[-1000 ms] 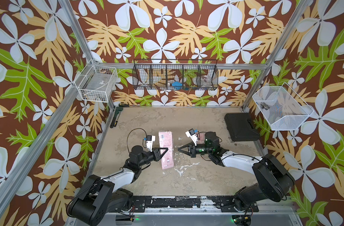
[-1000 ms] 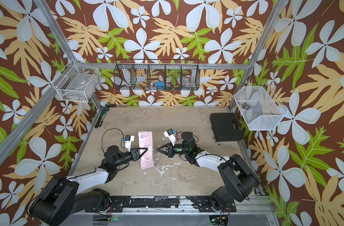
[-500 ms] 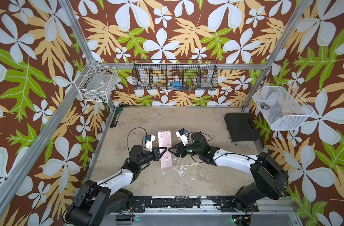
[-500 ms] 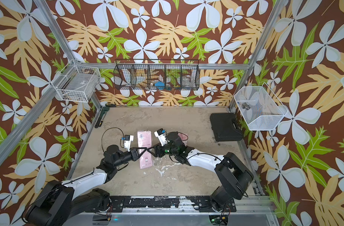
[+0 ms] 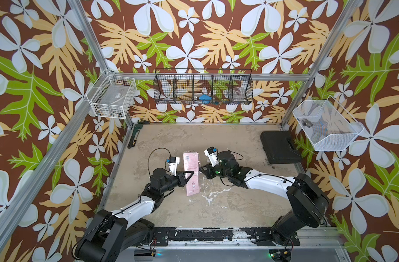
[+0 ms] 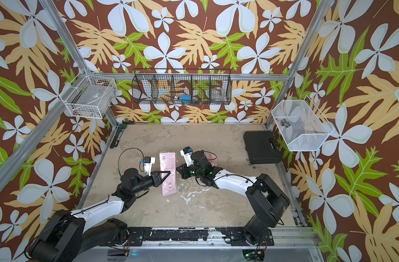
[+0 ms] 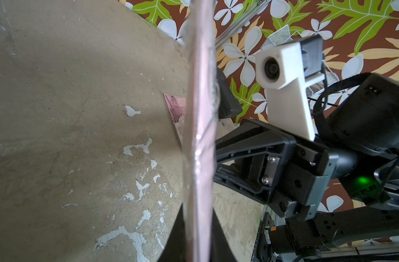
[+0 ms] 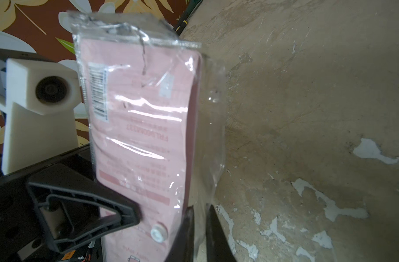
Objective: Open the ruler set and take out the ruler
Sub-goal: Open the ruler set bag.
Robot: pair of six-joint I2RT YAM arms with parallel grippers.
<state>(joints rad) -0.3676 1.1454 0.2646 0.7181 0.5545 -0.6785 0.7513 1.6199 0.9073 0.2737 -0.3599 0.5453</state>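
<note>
Between my left claw (image 5: 192,173) and right claw (image 5: 200,168), only the left pinching its long edge, the pink plastic-wrapped ruler set (image 5: 191,162) pointed away.

Upside down on the ruler set (image 8: 144,158), seen from the right wrist: a barcode (image 8: 98,90) and a printed code (image 8: 146,133) starting "FRL"; the rest of its small print blurs past reading.

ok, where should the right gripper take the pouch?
Probably the clear film margin along the long edge of the pouch facing the right gripper, approached from that side: the left gripper clamps it from the opposite side, and the film stands free of the pink card.
</note>
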